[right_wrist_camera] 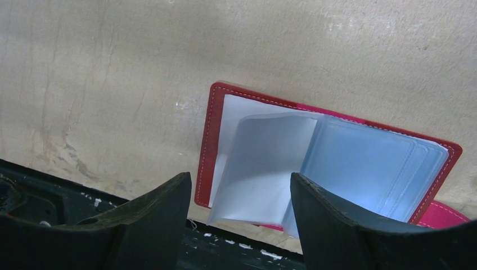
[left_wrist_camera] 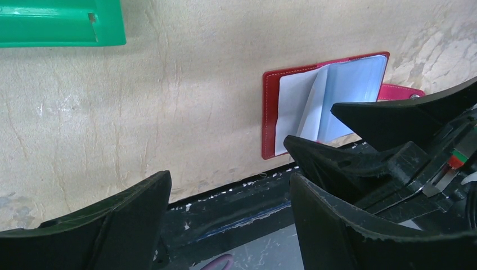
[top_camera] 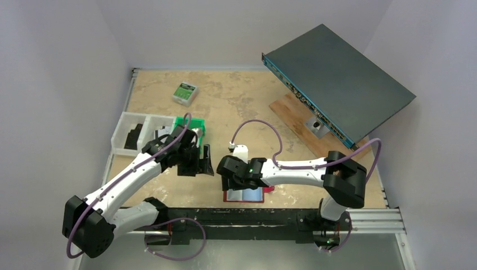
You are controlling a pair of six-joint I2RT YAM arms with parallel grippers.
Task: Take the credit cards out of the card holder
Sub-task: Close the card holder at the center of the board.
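Right wrist view: card holder [right_wrist_camera: 332,163] lies open, flat, straight ahead of my right gripper [right_wrist_camera: 241,185]. One clear sleeve leaf stands up toward gap. Right fingers spread wide, gripping nothing. Holder sits at near edge of table [top_camera: 236,101], just beyond black rail [top_camera: 253,216], long axis along that edge. No credit cards visible; can't pick any out inside pale sleeves. Left gripper [left_wrist_camera: 230,185] also wide, empty, off to holder's left, near green bin [left_wrist_camera: 62,25]. Right arm clearly nearer; my guess, next pinch belongs to it.
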